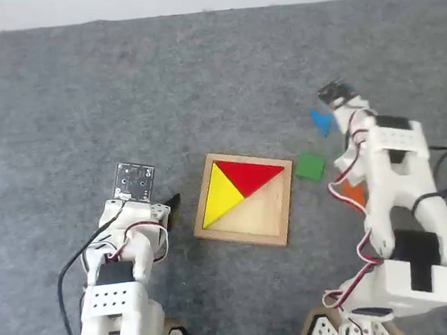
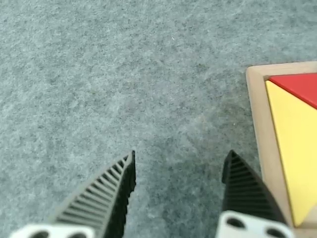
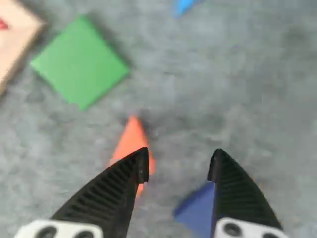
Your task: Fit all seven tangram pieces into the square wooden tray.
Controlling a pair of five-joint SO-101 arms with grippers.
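- Looking down in the high view, the square wooden tray (image 1: 246, 239) lay on the grey surface (image 1: 82, 94) between the two arms. The red triangle (image 1: 248, 175) and the yellow triangle (image 1: 220, 195) were seated in it edge to edge, and the rest of its floor was bare.
- Outside it, the green square (image 1: 310, 166) sat just beside the tray's rim. A blue piece (image 1: 322, 121) lay farther off, and an orange piece (image 1: 354, 194) peeked from under the right arm (image 1: 395, 182).
- In the left wrist view, the left fingers (image 2: 111, 193) stood wide apart over bare felt and held nothing. The tray's rim was just beside one of them.
- In the right wrist view, the right fingers (image 3: 119, 183) were also parted and empty. One tip overlapped the orange piece (image 3: 131, 144) and the other a dark blue piece (image 3: 195, 213). The green square (image 3: 79, 62) and a corner of the tray (image 3: 15, 29) lay beyond.
- The likely trouble was on the right. With two flat pieces near the same pair of tips, closing could pinch both or push one aside instead of lifting it.
- A thin piece might also slip out of the grip on the felt.
- A piece lowered askew could ride up on the rim or on a seated triangle.
- No brand, label or writing was readable on the pieces or the tray.
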